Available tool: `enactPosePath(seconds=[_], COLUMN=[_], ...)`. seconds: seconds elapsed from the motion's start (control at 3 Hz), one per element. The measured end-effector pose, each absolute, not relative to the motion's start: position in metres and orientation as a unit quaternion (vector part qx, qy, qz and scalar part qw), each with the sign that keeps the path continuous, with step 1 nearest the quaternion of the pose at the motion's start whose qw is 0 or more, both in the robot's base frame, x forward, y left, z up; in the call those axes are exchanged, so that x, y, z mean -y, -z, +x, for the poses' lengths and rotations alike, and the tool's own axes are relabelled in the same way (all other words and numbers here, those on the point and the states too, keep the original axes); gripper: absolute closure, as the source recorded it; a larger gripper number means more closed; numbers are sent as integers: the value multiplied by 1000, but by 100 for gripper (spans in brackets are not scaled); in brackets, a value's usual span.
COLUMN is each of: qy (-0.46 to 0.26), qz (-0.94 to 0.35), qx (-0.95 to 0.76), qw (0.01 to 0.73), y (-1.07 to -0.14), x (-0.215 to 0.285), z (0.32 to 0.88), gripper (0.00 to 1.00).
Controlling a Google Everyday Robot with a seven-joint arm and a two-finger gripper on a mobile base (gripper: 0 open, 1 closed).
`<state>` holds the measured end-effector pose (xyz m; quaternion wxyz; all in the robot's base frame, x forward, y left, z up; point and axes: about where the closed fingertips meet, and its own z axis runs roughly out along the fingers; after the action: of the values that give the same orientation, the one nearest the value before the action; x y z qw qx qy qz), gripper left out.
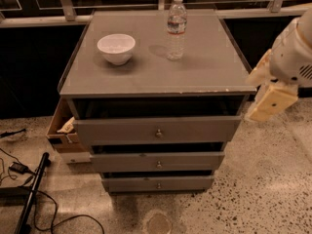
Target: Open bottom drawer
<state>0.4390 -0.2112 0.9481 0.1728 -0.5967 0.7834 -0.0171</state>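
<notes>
Grey cabinet (pixel 146 77) taken as the landmark, seen from above its front. Drawers, count 3, stacked down its front face: top drawer front (pixel 117 130), middle drawer front (pixel 122 162), and the bottom drawer (pixel 131 184) lowest, just above the floor, with the narrowest and shortest front. Knobs, count 3, one small round metal one at the centre of each front; the bottom drawer's knob (pixel 158 185) is untouched. A dark strip shows above each front; drawer contents are hidden. On the cabinet top, left of centre: white bowl (pixel 116 48), count 1, upright, interior showing plain white. On the top toward the back, right of centre: clear plastic bottle (pixel 176 27), count 1, upright, white cap on, fill level not readable. Bowl and bottle stand apart. Against the cabinet's left side: open cardboard box (pixel 59 123), count 1, with something pale (pixel 67 126) lying in it, not identifiable. The gripper (pixel 267 94), cream-coloured, hangs off the cabinet's right edge at about top-drawer height, well apart from the bottom drawer, touching nothing; spread, not pressed together. Black cables (pixel 29 199) lie on the speckled floor (pixel 263 194) left of the cabinet.
</notes>
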Motion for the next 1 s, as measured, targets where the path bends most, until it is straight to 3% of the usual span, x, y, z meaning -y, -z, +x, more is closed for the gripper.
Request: enactPosePath(seconds=[0.67, 1.0], qy=[-73, -74], qz=[-597, -596], qx=[-777, -779], qw=[182, 180], y=[-796, -787], x=[176, 176], z=[438, 437], gripper=[89, 100])
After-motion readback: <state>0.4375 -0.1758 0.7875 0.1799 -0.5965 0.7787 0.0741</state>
